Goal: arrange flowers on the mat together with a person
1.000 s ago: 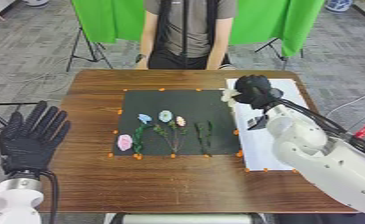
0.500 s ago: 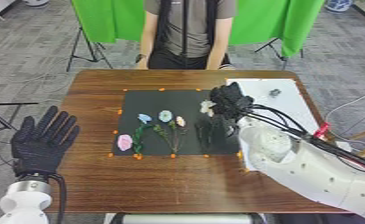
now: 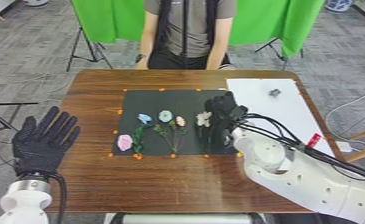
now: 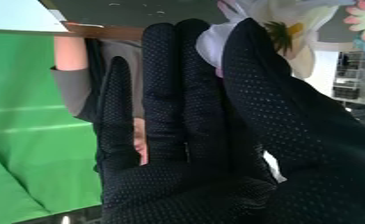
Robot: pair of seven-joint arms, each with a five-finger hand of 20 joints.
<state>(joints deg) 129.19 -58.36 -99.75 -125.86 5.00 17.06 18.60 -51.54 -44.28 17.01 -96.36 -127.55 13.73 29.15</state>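
On the dark mat [image 3: 161, 145], in the head view, my right hand [image 3: 221, 107] is over the right part, just right of a white flower [image 3: 203, 118]. In the right wrist view, my right hand [image 4: 192, 135] has straight fingers, and its thumb overlaps the white flower [image 4: 307, 30]; whether they touch, I cannot tell. A pink flower [image 3: 125, 142] lies at the mat's left. Blue flowers [image 3: 165, 116], a light pink flower [image 3: 180, 121] and green stems [image 3: 173, 137] lie nearer its middle. My left hand [image 3: 41, 145] is open, left of the table.
A white sheet [image 3: 272, 107] lies right of the mat, with a small grey item [image 3: 274, 92] on it. Orange markers dot the mat's border. Across the wooden table [image 3: 187, 185] a person [image 3: 189, 35] sits with arms lowered at the far edge.
My right hand has moved left and nearer from the white sheet, and the white flower with it, down to the mat's right part. My left hand has shifted slightly.
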